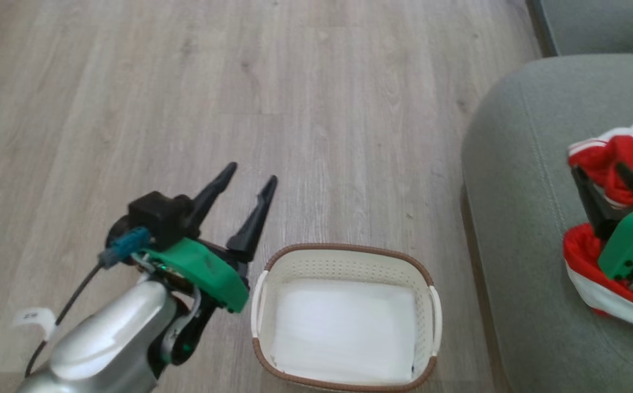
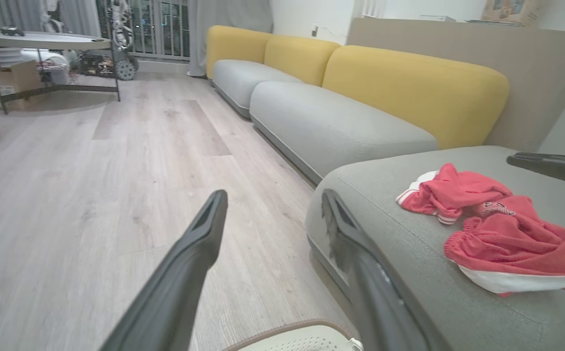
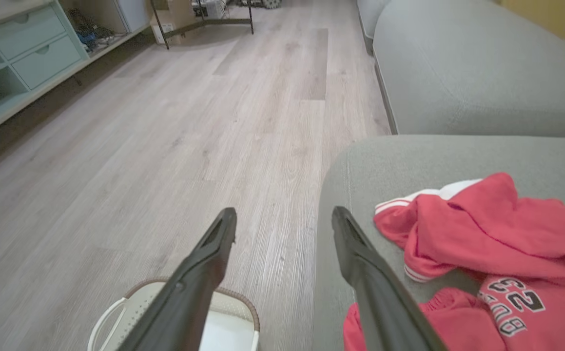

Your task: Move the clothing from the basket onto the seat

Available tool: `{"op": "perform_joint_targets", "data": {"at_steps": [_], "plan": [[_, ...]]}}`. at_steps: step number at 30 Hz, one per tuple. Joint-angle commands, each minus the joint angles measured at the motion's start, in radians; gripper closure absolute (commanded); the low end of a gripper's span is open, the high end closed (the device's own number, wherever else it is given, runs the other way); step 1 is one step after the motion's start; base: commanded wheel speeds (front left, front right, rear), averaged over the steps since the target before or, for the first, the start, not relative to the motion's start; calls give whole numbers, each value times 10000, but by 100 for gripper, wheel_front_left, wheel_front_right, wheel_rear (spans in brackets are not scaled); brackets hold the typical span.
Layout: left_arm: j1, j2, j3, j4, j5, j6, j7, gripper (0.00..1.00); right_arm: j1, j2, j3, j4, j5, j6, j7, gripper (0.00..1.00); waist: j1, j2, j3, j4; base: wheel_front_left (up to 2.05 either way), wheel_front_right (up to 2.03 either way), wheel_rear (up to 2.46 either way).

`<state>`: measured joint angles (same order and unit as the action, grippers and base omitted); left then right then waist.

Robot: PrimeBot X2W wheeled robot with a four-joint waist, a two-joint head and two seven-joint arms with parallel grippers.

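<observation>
The clothes (image 3: 482, 224) are lying on the seat (image 1: 513, 218), near its rounded corner, in a crumpled red heap; the basket (image 1: 349, 248) is sitting on the floor (image 1: 185, 82) just beside the seat, and it is holding nothing but a flat white sheet (image 1: 343, 327); so I am thinking the moving step is ending, with no red cloth left to fetch; the right pincer (image 3: 283, 210) is hanging over the seat right by the clothes, its two fingers spread wide and gripping nothing; the left pincer (image 1: 252, 174) is hovering over the floor beside the basket, its fingers also spread apart and gripping nothing; the next move is probably calling for the right arm to lift away cleanly, without snagging the loose cloth and dragging it off the seat; the clothes are looking soft and floppy, red with white stripes and white trim; one piece is showing dark numbers with white edges; the folds are bunching up and hiding the shapes, so I am not telling how many pieces are lying there, though it is looking like two
</observation>
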<state>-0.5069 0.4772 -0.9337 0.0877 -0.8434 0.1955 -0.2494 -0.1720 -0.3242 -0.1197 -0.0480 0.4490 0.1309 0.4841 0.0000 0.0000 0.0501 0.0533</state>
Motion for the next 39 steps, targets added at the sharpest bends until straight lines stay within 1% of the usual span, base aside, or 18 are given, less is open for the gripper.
{"op": "perform_joint_targets", "data": {"at_steps": [1, 4, 5, 9, 12, 16, 21, 23, 27, 32, 39], "plan": [[-191, 386, 700, -355, -1, 130, -121, 0, -254, -262, 158, -266, -125, -2, -425, 0, 0, 0, -111, 192, 0, 0, 0], [112, 473, 1093, -435, 96, 224, -122, 0, -128, -77, 99, -173, -287, -2, -1154, 0, 0, 0, -184, 378, 0, 0, 0], [112, 473, 1093, -435, 96, 224, -122, 0, -128, -77, 99, -173, -287, -2, -1154, 0, 0, 0, -184, 378, 0, 0, 0], [621, 547, 1728, -616, 314, 383, -122, 0, 88, 243, -142, 15, -534, -2, -2331, 0, 0, 0, -246, 535, 0, 0, 0], [1181, 419, 2640, -890, 553, 498, -123, 0, 317, 538, -316, 216, -726, -2, -3248, 0, 0, 0, -279, 584, 0, 0, 0], [2121, 246, 3777, -1139, 1027, 511, -123, 0, 648, 944, -191, 375, -938, -2, -4150, 0, 0, 0, -254, 530, 0, 0, 0], [3189, -12, 4942, -1270, 1598, 336, -123, 0, 930, 1205, 83, 506, -1091, -2, -5182, 0, 0, 0, -163, 409, 0, 0, 0], [3558, -80, 5251, -1292, 1908, 249, -123, 0, 1024, 1238, 134, 625, -1114, -2, -5544, 0, 0, 0, -141, 363, 0, 0, 0], [4158, -406, 5883, -1337, 2267, 70, -123, 0, 1231, 1309, 263, 853, -1161, -2, -6099, 0, 0, 0, -110, 292, 0, 0, 0], [4439, -840, 6368, -1275, 2641, -325, -124, 0, 1306, 1388, 483, 1085, -1188, -2, -6531, 0, 0, 0, -132, 199, 0, 0, 0], [4559, -1122, 6682, -1138, 2915, -661, -124, 0, 1187, 1385, 576, 1181, -1141, -2, -6577, 0, 0, 0, -141, 85, 0, 0, 0]]}}
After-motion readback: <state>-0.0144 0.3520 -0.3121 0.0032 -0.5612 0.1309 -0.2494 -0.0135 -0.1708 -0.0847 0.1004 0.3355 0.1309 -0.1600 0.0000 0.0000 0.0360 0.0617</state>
